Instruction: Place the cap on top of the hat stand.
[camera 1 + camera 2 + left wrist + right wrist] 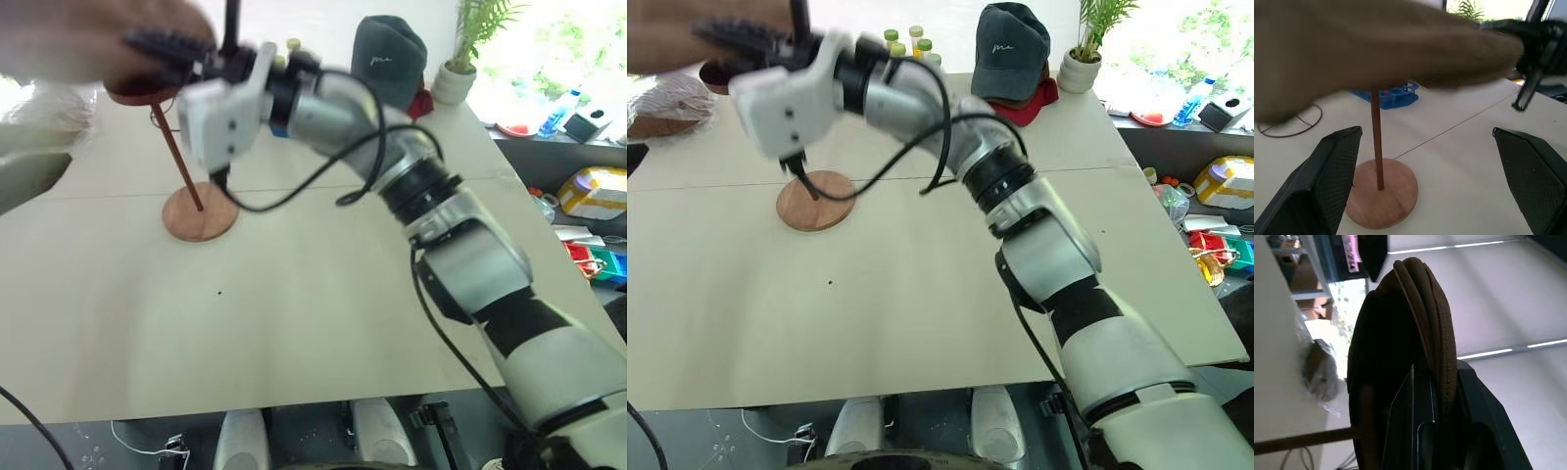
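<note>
1. the cap (1376, 46) is soft brown suede-ish fabric, wide and rounded, hanging blurred right over the top of the hat stand (199, 211), a reddish wooden rod on a round base on the table (294, 294).
2. right gripper (1432, 396) has its jaws clamped on the cap's edge; left gripper (1435, 161) is held high above the table, left of the stand, with jaws spread wide, holding nothing.
3. dark grey baseball cap (1015, 49) at the table's far side has small white lettering, too small to read.
4. also around: potted plant (1087, 49), small bottles (906, 41), wire stand (1290, 120), blue rack (1393, 95).
</note>
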